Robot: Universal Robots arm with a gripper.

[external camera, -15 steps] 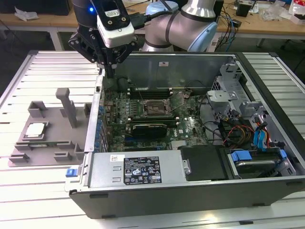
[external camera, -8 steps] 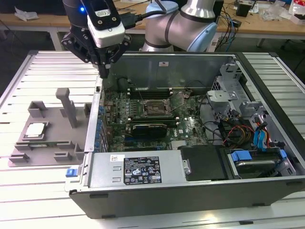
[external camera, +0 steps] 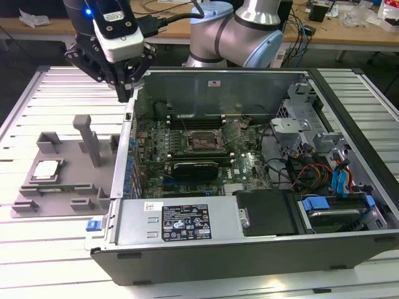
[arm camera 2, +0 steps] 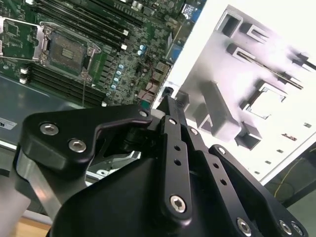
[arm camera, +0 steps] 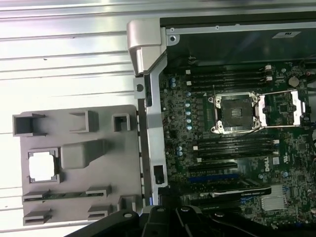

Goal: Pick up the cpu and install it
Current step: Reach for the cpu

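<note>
My gripper (external camera: 126, 93) (arm camera 2: 168, 101) hangs above the side wall of the open computer case (external camera: 218, 84) (arm camera: 148, 44), the wall on the exterior view's left. My fingers are pressed together and nothing is between them.

The cpu (external camera: 47, 169) (arm camera: 42, 165) (arm camera 2: 269, 103) lies flat, silvery top up, in a square pocket of the gray fixture plate (external camera: 75, 168) (arm camera: 123, 163). This plate rests on the slatted table (external camera: 56, 93) just outside that same wall. The cpu is well apart from my gripper, towards the plate's far side from the case.

Inside the case, the socket (external camera: 202, 142) (arm camera: 236, 112) (arm camera 2: 66, 49) on the green motherboard (external camera: 246, 165) (arm camera: 177, 106) is empty. Its metal load plate (arm camera: 284, 106) is swung open beside it. Long black memory slots (arm camera: 229, 76) run along both sides of the socket.
</note>
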